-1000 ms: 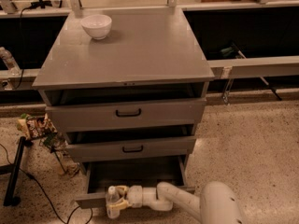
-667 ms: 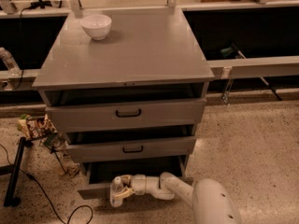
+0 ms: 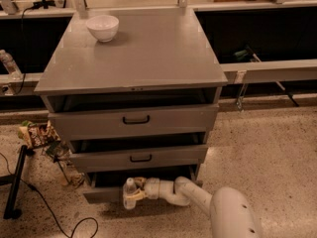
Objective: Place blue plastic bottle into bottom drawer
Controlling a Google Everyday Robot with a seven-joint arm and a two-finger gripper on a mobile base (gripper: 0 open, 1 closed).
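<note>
Gripper (image 3: 132, 196), low at base of cabinet (image 3: 143, 53), clamped around upright blue plastic bottle (image 3: 130, 187), poised at front edge of open bottom drawer (image 3: 101, 196), presumably for lowering inside.

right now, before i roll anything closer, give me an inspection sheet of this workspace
surface: grey cabinet top, bare apart from a white bowl near its back left corner
job's things: blue plastic bottle upright in the tool, at the front edge of the pulled-out bottom drawer; not released
clutter: snack packets on the floor left of the cabinet; small clear bottle on the left ledge
tool: low at the bottom drawer's front, closed around the bottle, arm coming from the lower right
cables: black cable trailing over the floor at left
surroundings: speckled floor, grey rail beside the cabinet
</note>
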